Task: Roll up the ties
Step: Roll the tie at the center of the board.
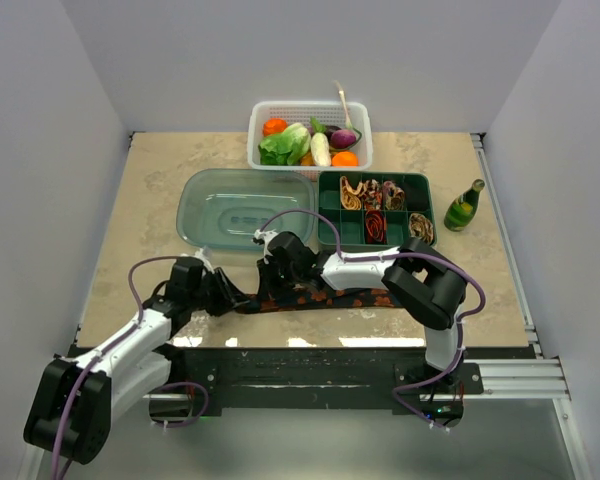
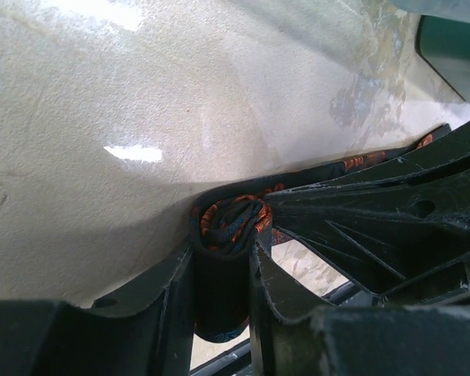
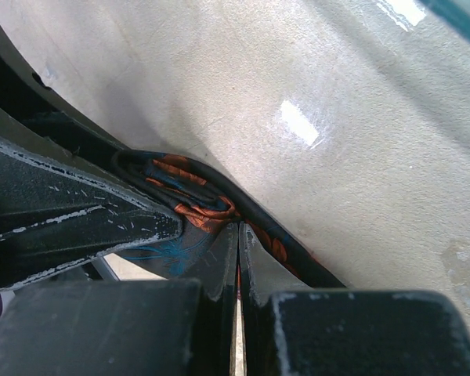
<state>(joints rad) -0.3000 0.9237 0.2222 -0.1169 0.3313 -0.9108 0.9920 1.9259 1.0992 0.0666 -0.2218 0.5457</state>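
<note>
Left gripper [image 1: 223, 294] and right gripper [image 1: 280, 272], top view: brought close together at one end of the black tie [image 1: 330, 298], laid out along the near edge of the table [image 1: 150, 200], likely to feed its free length into the winding. Rolled ties [image 1: 377, 224] stored in the green tray [image 1: 342, 232] behind.

Left wrist view: left gripper [image 2: 219, 270] clamped on the coiled end of the black tie [image 2: 231, 223], presumably to stop the spiral springing open.

Right wrist view: right gripper [image 3: 237, 243] pressed almost together, pinching the band of the black tie [image 3: 192, 196] just beside the coil, apparently for tension.
</note>
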